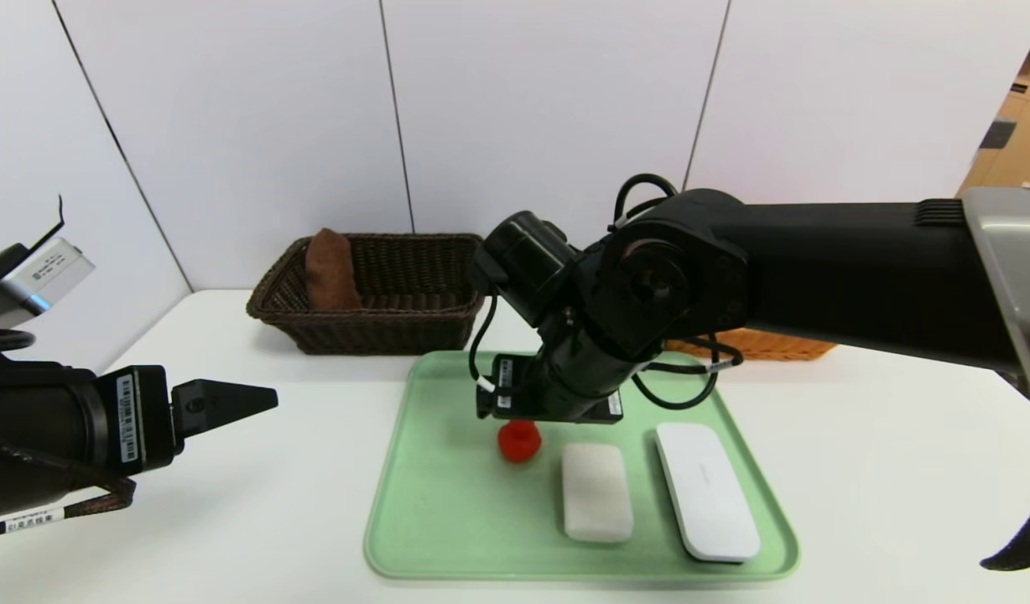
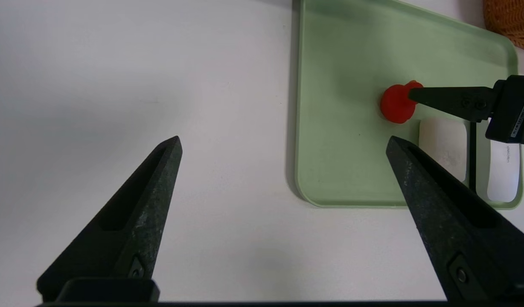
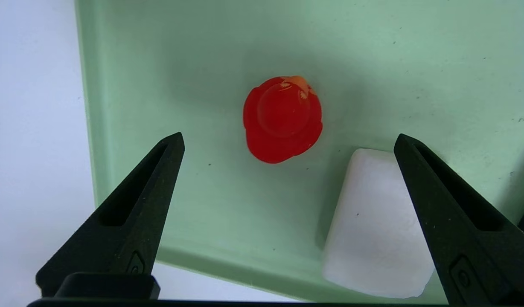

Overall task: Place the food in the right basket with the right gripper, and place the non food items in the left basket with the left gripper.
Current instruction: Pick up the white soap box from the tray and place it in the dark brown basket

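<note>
Red food piece (image 1: 519,440), top hidden under right claw (image 3: 287,143).

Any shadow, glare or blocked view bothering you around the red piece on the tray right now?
Head view: the right arm hides the right gripper and shades part of the red piece; the green tray is evenly lit, no glare. Right wrist view: the right gripper hangs open over the piece in a soft shadow; the white block stays readable. Left wrist view: the left gripper is open above the table, which carries a broad shadow.

On the green tray (image 1: 423,503): red food (image 1: 518,440) near its middle, white block (image 1: 596,490) beside it, white flat case (image 1: 705,490) rightmost. Brown item (image 1: 330,270) is leaned upright in dark basket (image 1: 381,331).
</note>
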### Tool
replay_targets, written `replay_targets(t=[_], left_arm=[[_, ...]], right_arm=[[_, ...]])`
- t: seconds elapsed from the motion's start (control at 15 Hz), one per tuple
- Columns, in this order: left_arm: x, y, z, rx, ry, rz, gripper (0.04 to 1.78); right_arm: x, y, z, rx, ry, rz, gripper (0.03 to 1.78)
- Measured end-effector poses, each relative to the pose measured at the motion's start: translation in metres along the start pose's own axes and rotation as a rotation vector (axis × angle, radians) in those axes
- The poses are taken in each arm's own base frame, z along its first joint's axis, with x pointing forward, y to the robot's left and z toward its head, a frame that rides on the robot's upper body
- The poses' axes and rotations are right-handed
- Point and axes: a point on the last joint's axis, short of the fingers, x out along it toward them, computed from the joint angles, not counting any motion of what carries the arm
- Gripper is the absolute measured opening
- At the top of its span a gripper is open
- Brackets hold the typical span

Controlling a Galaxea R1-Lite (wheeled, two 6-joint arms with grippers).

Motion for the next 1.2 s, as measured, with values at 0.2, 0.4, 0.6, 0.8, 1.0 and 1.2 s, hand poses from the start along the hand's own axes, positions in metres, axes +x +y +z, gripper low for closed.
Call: replay_targets(t=[0.2,0.4,0.6,0.8,1.0,1.2], left_arm=[[-0.001,-0.002,0.003,-0.001,-0.007,-0.007,1.69],[0.000,-0.006,0.008,-0.002,-0.017,-0.018,1.69],[0.003,-0.010,0.012,0.001,-0.014,-0.023,1.69],[0.006,-0.014,0.010,0.019,0.008,-0.035,1.69],[0.009,-0.017,0.007,0.032,0.024,-0.044,1.69],[0.011,-0.020,0.006,0.041,0.035,-0.049,1.69]], right_arm=[[-0.005,-0.001,0.001,-0.017,-0.013,-0.004,1.69],[-0.024,-0.010,0.006,-0.033,-0.056,-0.035,1.69],[-0.051,-0.034,0.012,-0.044,-0.086,-0.135,1.69],[-0.082,-0.068,0.006,-0.027,0.018,-0.254,1.69],[-0.094,-0.097,0.006,0.037,0.106,-0.294,1.69],[-0.089,-0.113,0.004,0.102,0.187,-0.264,1.69]])
